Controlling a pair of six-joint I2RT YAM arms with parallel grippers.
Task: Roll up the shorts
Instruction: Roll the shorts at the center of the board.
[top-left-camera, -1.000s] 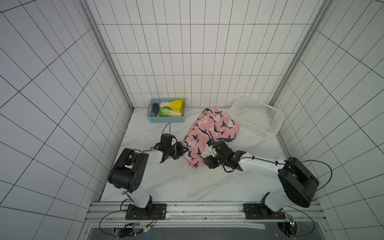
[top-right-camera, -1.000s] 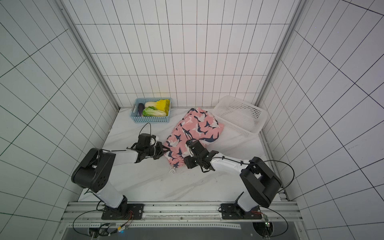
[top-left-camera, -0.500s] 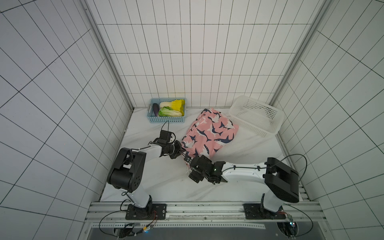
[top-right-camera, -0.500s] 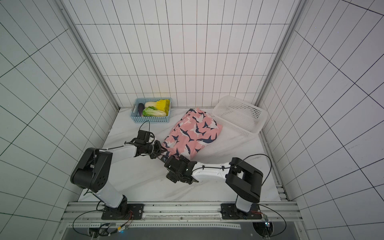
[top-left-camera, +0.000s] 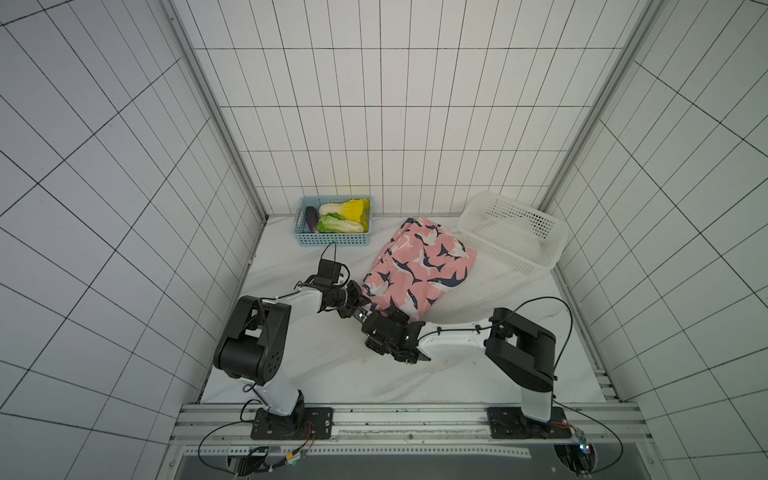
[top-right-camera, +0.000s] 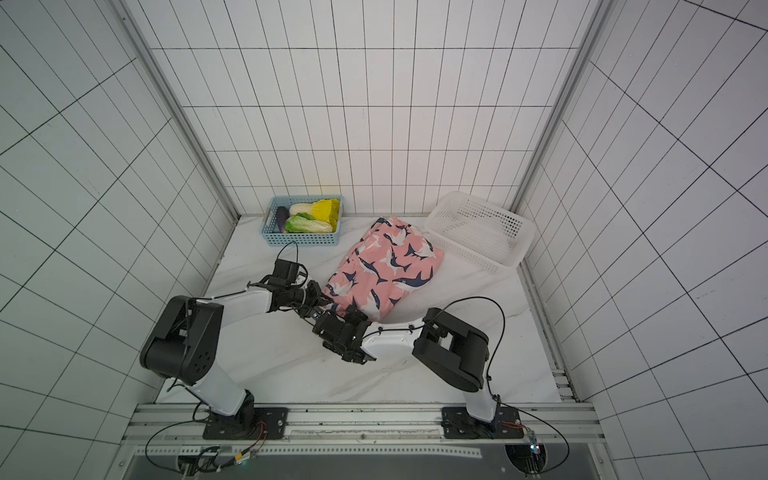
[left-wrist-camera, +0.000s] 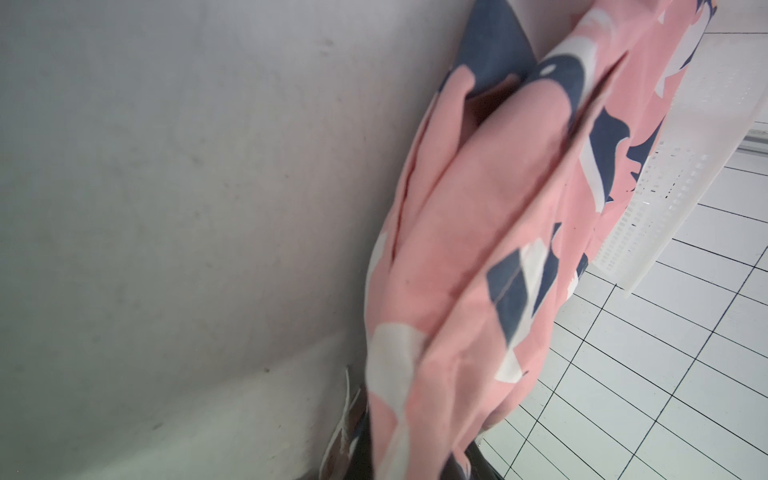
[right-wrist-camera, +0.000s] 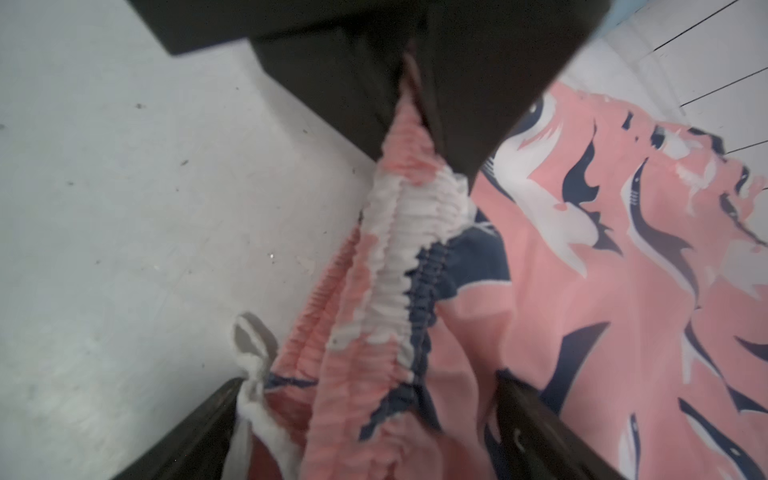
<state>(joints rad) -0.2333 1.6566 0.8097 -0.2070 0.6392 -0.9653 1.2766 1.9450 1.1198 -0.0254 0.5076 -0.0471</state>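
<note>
**A:** What takes up the most room?

**B:** The white marbled tabletop (top-left-camera: 332, 374), closed in by tiled walls (top-left-camera: 374, 124).

**A:** Where are the shorts?

**B:** The shorts (top-left-camera: 419, 266), pink with navy-and-white sharks, lie on the tabletop. They run aslant from the far right toward the near middle. Their far end is just beside the white basket (top-left-camera: 505, 255), a perforated one in the far right corner.

**A:** And the other basket?

**B:** The blue basket (top-left-camera: 332, 240) stands against the far wall, left of the shorts and apart from them. It holds two napa cabbages (top-left-camera: 347, 210) and a dark purple eggplant (top-left-camera: 311, 218).

**A:** What are the arms doing?

**B:** In both top views they meet at the near end of the shorts. The left claw (top-left-camera: 366, 306) comes in from the left and is pressed together on the fabric. The right wrist view shows the gathered waistband (right-wrist-camera: 399, 249) pinched between its dark fingers (right-wrist-camera: 332, 83) and lifted off the tabletop there.

**A:** And the right one?

**B:** The right claw (right-wrist-camera: 370, 378) is spread wide, with a finger on each side of the bunched waistband and not closed on it. In the top views it sits low at the shorts' near edge, right beside the left claw.

**A:** Anything smaller?

**B:** The white drawstring (right-wrist-camera: 249, 353), looped at the waistband's edge, lies against one of the right claw's fingers. The left wrist view shows folded pink layers with the white basket beyond.
</note>
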